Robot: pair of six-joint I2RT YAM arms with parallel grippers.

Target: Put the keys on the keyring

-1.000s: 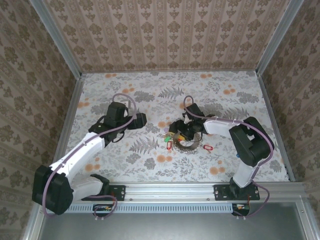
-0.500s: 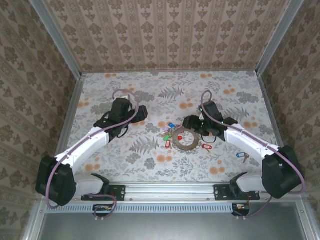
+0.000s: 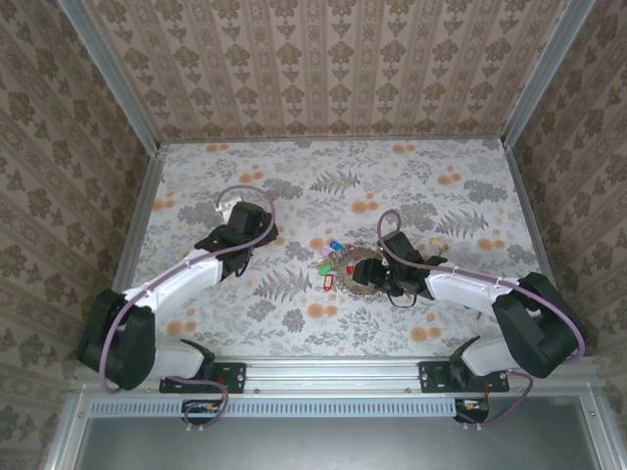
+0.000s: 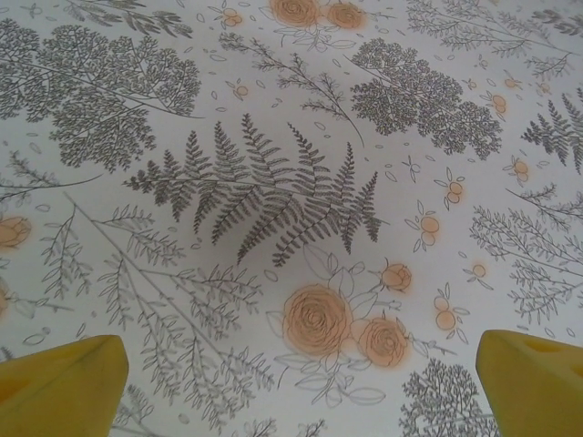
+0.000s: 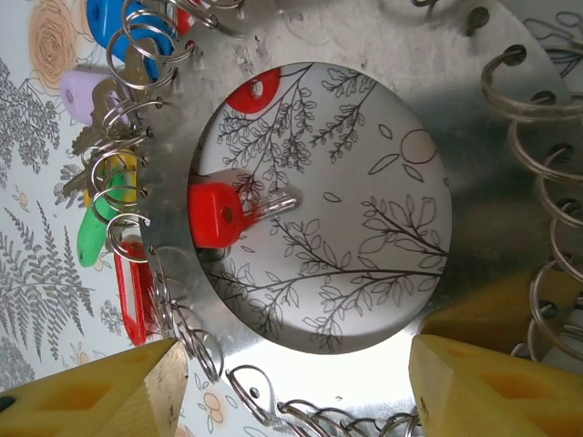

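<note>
Your right arm has swung back in since half a second ago; then its gripper stood at the far edge of the ring, now the right gripper (image 5: 291, 387) hangs straight over it. Its yellow fingertips (image 5: 100, 391) are spread wide to either side of the near rim and hold nothing. Below them lies the keyring (image 5: 483, 127), a large flat metal ring with small wire loops threaded through holes round its edge. It rests flat on the floral-printed table cover (image 4: 273, 137), near the middle of the table in the top view (image 3: 353, 282). On its left side the loops already carry a cluster of silver keys with blue, lilac, yellow, green and red plastic tags (image 5: 91, 237). A red-headed key (image 5: 219, 214) lies inside the central opening; you cannot tell whether it is hooked on. Your left gripper (image 4: 301, 382) is also open and empty, hovering over bare cover well to the left of the ring. Judgement: partly loaded, with no key in hand. What remains loose cannot be told.
</note>
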